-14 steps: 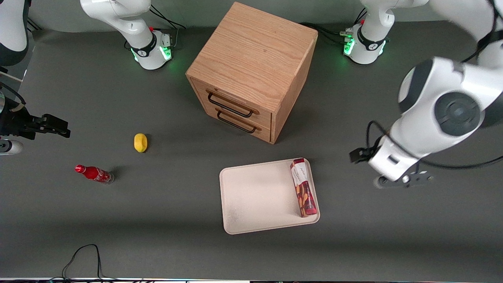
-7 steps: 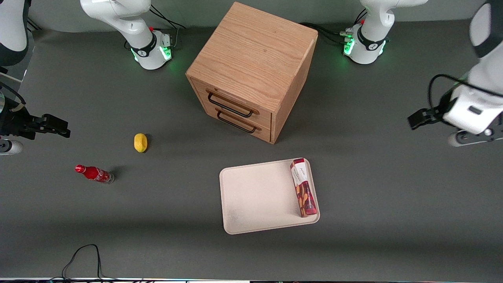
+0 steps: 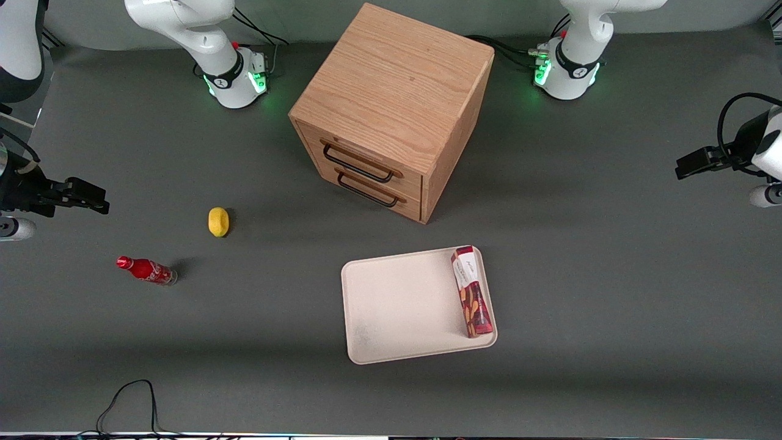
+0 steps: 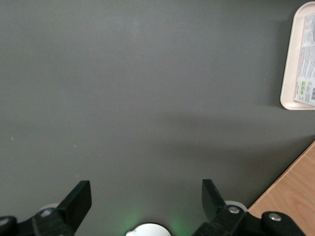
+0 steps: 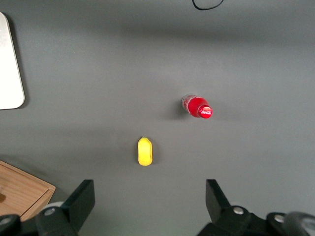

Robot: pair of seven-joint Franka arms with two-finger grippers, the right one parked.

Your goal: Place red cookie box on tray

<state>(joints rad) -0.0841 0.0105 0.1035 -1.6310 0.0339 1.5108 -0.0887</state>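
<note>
The red cookie box [image 3: 471, 292] lies flat in the cream-white tray [image 3: 397, 305], along the short rim nearest the working arm's end, with its white end panel pointing at the cabinet. My left gripper [image 4: 145, 194] hangs open over bare grey table with nothing between its fingers. It is well away from the tray [image 4: 288, 73], toward the working arm's end of the table. In the front view only the arm's wrist [image 3: 757, 162] shows at the picture's edge.
A wooden two-drawer cabinet [image 3: 391, 104] stands farther from the front camera than the tray, both drawers shut. A yellow lemon [image 3: 218, 221] and a small red cola bottle [image 3: 146, 270] lie toward the parked arm's end. A black cable [image 3: 128, 397] loops at the table's near edge.
The left arm has drawn away from beside the tray, out toward its own end of the table and farther from the front camera. The cookie box and tray have not moved.
</note>
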